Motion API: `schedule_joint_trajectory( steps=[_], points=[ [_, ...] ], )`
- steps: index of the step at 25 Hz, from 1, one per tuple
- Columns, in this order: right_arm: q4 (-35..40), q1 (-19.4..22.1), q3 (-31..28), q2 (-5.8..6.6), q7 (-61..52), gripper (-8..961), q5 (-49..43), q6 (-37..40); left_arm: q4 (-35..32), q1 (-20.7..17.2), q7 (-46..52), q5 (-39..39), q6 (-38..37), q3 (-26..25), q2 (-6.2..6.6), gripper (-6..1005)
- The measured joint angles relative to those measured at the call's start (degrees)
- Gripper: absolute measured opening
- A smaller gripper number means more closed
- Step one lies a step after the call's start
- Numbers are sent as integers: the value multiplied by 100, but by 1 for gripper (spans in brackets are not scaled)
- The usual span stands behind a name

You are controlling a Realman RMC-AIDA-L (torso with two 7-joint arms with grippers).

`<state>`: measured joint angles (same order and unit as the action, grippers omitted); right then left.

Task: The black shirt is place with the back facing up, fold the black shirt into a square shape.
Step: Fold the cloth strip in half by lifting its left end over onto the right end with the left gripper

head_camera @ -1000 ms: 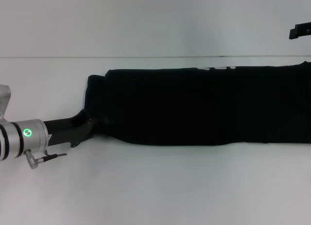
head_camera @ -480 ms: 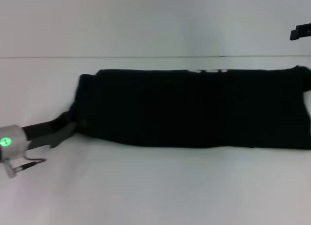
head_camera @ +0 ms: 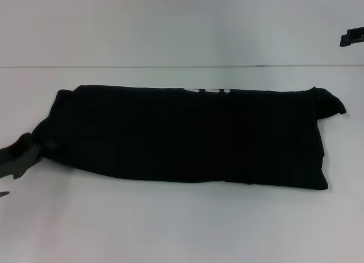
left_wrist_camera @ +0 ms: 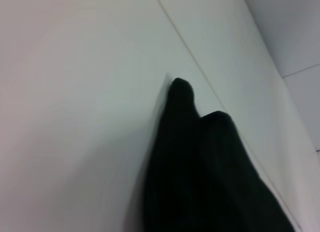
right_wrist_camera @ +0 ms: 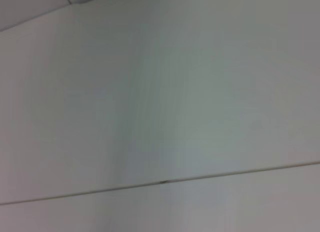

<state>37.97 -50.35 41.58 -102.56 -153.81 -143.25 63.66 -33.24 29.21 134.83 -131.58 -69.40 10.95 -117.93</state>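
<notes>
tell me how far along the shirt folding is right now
Partly done. The black shirt already lies as a long narrow band across the table, so the lengthwise folds look made. In hand: the left gripper sits at the band's left end, seemingly gripping it, at the head view's left edge. The right gripper is up at the far right, away from the cloth. Left: folding the band across into a square.

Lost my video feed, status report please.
Left gripper shut on black shirt at its left end. Right gripper parked far right. Shirt a long folded strip, not square. Nothing in the way.
</notes>
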Motion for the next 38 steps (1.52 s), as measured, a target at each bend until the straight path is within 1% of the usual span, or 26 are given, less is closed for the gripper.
schedule_joint_trajectory(
  steps=[2, 5, 11, 16, 18, 22, 24, 28, 29, 30, 31, 33, 36, 37, 38],
  points=[
    [16, 0, -1, 1, 0, 896, -2, 61, -20, 75, 2, 1, -19, 11, 10, 16],
    [59, 28, -1, 30, -1, 896, -15, 266, -13, 301, 16, 0, -133, 43, 24, 20],
    [270, 293, -38, 93, 31, 896, -6, 701, -114, 1001, 59, 1, -704, 102, 34, 27],
    [297, 462, -396, 228, 48, 896, -9, 939, -165, 1678, 219, 2, -786, 596, 67, 29],
    [301, 533, -473, 257, 66, 896, -12, 979, -183, 1912, 237, 2, -788, 765, 61, 29],
    [303, 680, -563, 269, 122, 896, -12, 951, -184, 2431, 241, 2, -798, 1109, -61, 30],
    [304, 719, -595, 273, 133, 896, -11, 946, -187, 2685, 225, 3, -794, 1294, -183, 31],
    [308, 739, -606, 303, 136, 895, 2, 954, -195, 3150, 127, 24, -631, 1736, -474, 31],
    [308, 735, -606, 305, 137, 895, 4, 953, -166, 3283, 93, 53, -552, 1921, -564, 32],
    [308, 724, -607, 307, 137, 895, 4, 939, -81, 3377, 60, 144, -432, 2098, -607, 32],
    [308, 709, -606, 306, 138, 895, 2, 919, 133, 3504, -4, 347, -215, 2412, -650, 32],
    [308, 677, -591, 294, 139, 895, -3, 896, 636, 3704, -153, 772, 301, 2999, -670, 32],
    [293, 631, -552, 266, 143, 895, -8, 878, 1898, 4210, -645, 1577, 1556, 4217, -678, 31],
    [280, 615, -546, 258, 148, 895, -10, 874, 2335, 4396, -879, 1785, 1901, 4547, -680, 43],
    [260, 606, -545, 255, 151, 895, -11, 864, 2654, 4550, -1123, 1897, 2082, 4720, -680, 55]
  ],
)
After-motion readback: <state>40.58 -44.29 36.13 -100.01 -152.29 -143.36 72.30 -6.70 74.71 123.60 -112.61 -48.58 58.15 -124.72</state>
